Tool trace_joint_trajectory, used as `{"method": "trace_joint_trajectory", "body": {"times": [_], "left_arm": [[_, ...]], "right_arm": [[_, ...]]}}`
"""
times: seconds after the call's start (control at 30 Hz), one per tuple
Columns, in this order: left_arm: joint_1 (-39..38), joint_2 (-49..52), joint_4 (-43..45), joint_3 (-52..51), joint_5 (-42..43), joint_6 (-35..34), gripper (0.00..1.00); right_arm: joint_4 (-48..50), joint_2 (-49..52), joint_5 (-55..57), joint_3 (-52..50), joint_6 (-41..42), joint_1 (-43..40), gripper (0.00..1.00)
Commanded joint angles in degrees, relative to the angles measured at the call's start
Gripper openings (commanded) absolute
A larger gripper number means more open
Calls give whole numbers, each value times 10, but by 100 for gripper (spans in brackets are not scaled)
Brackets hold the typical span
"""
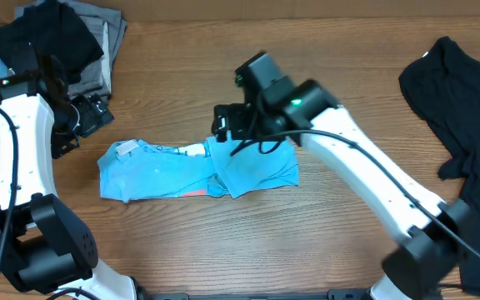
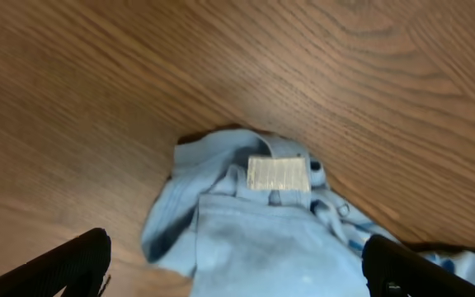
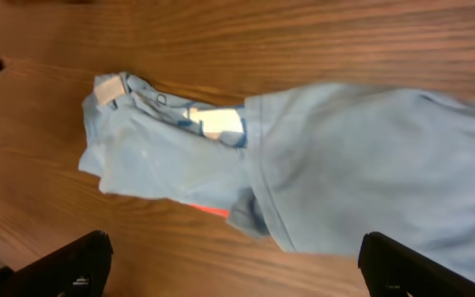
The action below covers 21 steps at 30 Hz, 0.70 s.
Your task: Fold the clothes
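- Lying flat near centre of the tabletop [image 1: 323, 242], the light blue T-shirt [image 1: 182, 171] is a long strip running 9 to 3 o'clock in the overhead view.
- We see its 3 o'clock portion lying on top of the rest, w/ a hemmed edge crossing the strip approx mid-length.
- Neck label [image 2: 277, 173], pale and ribbed, faces up at the 9 o'clock end, by the collar.
- White lettering [image 3: 217, 124] peeks out just beside the overlapping edge, on the 12 o'clock side of the strip.
- Orange-red mark [image 3: 213, 210] shows at the strip's 6 o'clock edge, partly tucked under the overlap.
- Left gripper [image 1: 87, 117]: jaws wide apart, nothing between them. It sits off the shirt's 10 o'clock corner over bare wood, near the cloth but apart from it.
- Right gripper [image 1: 226, 125]: jaws spread wide in its wrist view, no cloth pinched. It's at the shirt's 12 o'clock edge, right by the overlap; it's held above the fabric, not touching it.
- Grey folded garments [image 1: 111, 50] are stacked at approx 10 o'clock on the tabletop, w/ a black garment [image 1: 44, 37] draped over them.
- Another black cloth [image 1: 465, 108] lies crumpled at the 3 o'clock edge, well apart from the shirt.
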Motion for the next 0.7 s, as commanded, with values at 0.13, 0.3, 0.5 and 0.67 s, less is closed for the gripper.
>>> {"method": "trace_joint_trajectory", "body": {"times": [0.13, 0.3, 0.5, 0.67], "left_arm": [[55, 33, 23, -28, 55, 99, 100], [82, 69, -12, -28, 70, 106, 100], [83, 109, -38, -38, 88, 143, 100], [83, 145, -16, -46, 112, 205, 100]], "right_arm": [[-68, -2, 30, -1, -26, -37, 100], [-57, -2, 39, -1, -25, -40, 100], [-32, -2, 39, -1, -25, -40, 100], [-28, -2, 39, -1, -26, -40, 100]]}}
